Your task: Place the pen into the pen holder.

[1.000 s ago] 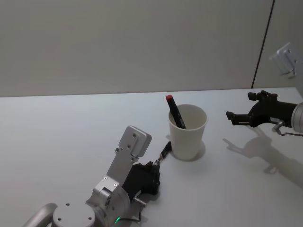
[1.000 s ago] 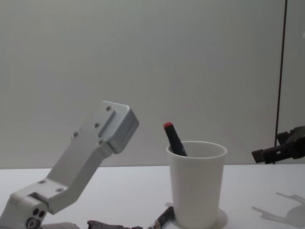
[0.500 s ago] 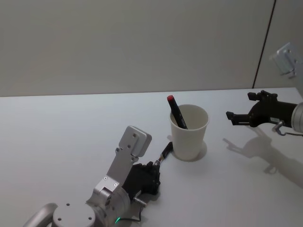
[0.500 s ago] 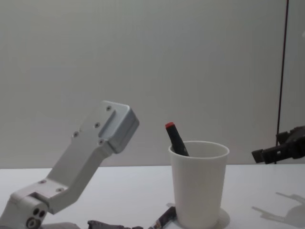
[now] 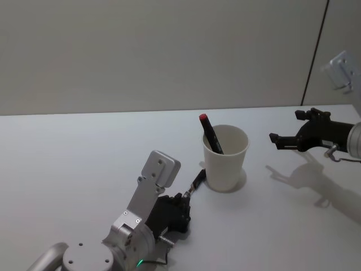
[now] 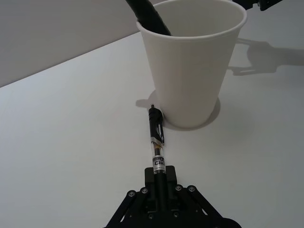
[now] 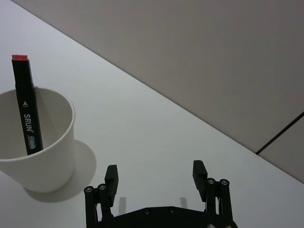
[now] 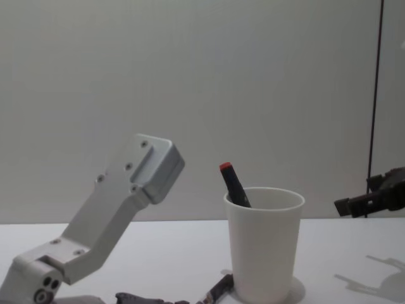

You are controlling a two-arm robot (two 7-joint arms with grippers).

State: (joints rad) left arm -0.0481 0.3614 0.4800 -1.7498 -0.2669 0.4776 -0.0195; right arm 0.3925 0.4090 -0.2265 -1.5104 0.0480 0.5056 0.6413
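A flat white surface (image 5: pixel 84 158) is seen in front of a plain grey wall (image 5: pixel 141 51).

On the near left, the left claw (image 5: pixel 185 200) is held low over the surface. It is closed tight on the front end of a thin black pen (image 6: pixel 156 142) with a clear middle and a small white label. The pen is kept low and almost flat. It is pointed away from the claw, toward the far right. Its back end is just beside the bottom of a white paper cup (image 5: pixel 225 161). It cannot be told if the back end touches the cup. The pen is outside the cup.

The white paper cup is stood upright in the middle of the surface. It is wider at the top and has a rolled rim. A black marker with a red cap (image 5: pixel 210 134) is already inside it. The marker is leaned against the far left side of the rim, and its red end is seen above the cup.

On the far right, the right claw (image 5: pixel 285 126) is held up above the surface, well apart from the cup. Its two black fingers (image 7: pixel 111 173) are spread wide and nothing is held between them. Its dark shadow is cast on the surface below it.
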